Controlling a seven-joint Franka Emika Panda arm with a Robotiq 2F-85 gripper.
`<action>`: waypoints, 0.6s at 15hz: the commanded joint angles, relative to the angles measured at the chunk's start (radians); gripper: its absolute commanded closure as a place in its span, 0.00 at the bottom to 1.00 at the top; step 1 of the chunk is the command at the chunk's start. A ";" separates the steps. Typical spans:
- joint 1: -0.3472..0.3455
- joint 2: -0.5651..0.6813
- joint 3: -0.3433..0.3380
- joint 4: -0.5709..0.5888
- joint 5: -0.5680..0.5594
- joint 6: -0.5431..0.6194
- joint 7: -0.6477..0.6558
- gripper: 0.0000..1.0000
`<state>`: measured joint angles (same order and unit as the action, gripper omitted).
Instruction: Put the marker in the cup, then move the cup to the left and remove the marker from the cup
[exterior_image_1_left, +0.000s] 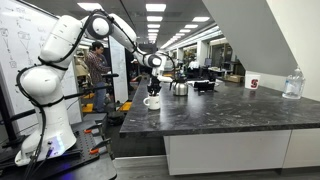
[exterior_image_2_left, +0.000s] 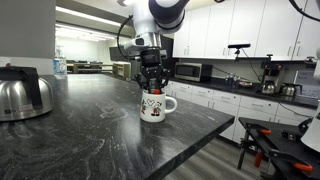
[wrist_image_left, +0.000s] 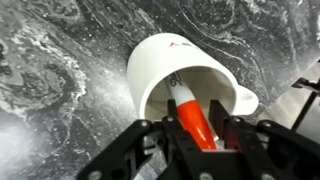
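The cup (wrist_image_left: 170, 70) is a printed white mug with a side handle, standing on the dark marble counter (wrist_image_left: 60, 80). It shows in both exterior views (exterior_image_1_left: 152, 102) (exterior_image_2_left: 156, 107). My gripper (wrist_image_left: 197, 130) hangs right above its mouth, also seen in both exterior views (exterior_image_1_left: 155, 88) (exterior_image_2_left: 152, 84). The fingers are closing on the marker (wrist_image_left: 192, 118), a red-orange stick with a white tip. The marker's white end reaches down into the cup.
A steel kettle (exterior_image_2_left: 22, 95) (exterior_image_1_left: 179, 88) stands on the counter. A white cup with a red mark (exterior_image_1_left: 252, 83) and a clear jug (exterior_image_1_left: 292, 85) stand farther along. The counter edge (exterior_image_2_left: 215, 135) is close to the mug. A person (exterior_image_1_left: 97, 70) stands behind.
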<state>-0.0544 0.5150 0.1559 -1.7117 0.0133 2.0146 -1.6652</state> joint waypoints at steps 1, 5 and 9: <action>-0.005 0.018 0.011 0.027 0.016 -0.028 -0.023 0.83; -0.006 0.012 0.012 0.026 0.016 -0.025 -0.020 0.94; -0.007 -0.017 0.009 0.018 0.013 -0.028 -0.014 0.94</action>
<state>-0.0552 0.5199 0.1621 -1.6976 0.0133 2.0147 -1.6652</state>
